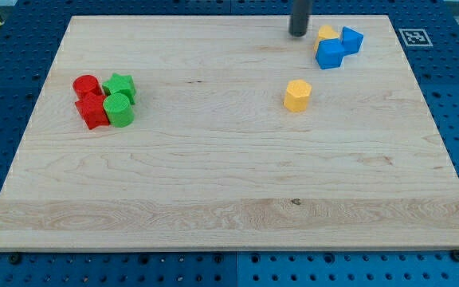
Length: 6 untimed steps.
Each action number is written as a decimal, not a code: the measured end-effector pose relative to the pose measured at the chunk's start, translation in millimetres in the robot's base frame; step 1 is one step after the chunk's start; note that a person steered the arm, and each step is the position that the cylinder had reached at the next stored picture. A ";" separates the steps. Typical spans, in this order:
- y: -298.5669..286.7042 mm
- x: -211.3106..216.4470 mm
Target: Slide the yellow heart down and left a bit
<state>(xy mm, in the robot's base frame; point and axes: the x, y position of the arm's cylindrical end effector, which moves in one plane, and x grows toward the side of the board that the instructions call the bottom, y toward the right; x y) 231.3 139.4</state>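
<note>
Blue pegboard frames a pale wooden board, and the work happens on that board. My tip has no jaws to open or close; it is a bare rod end, touching nothing, near the view's top edge just left of the blue-and-yellow cluster.

Which yellow block is the heart is not certain. A lone yellow block sits right of centre, well apart from everything, and its six-sided top does not suggest the heart. Another yellow block is wedged against two blue blocks at the top right, its shape mostly hidden.

Taking the wedged one as the target, a good push starts from its upper-right side. I judge the tip should travel up and right first, passing round the far side of that block without nudging it or the blue blocks, then press through the block's middle toward the lower left. An off-centre contact would spin it. A short stroke is enough.

At far left, red blocks and green blocks stay out of it.
</note>
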 end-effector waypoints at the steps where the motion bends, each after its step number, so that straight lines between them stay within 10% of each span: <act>1: 42.6 -8.5; 6: -104.2 75.8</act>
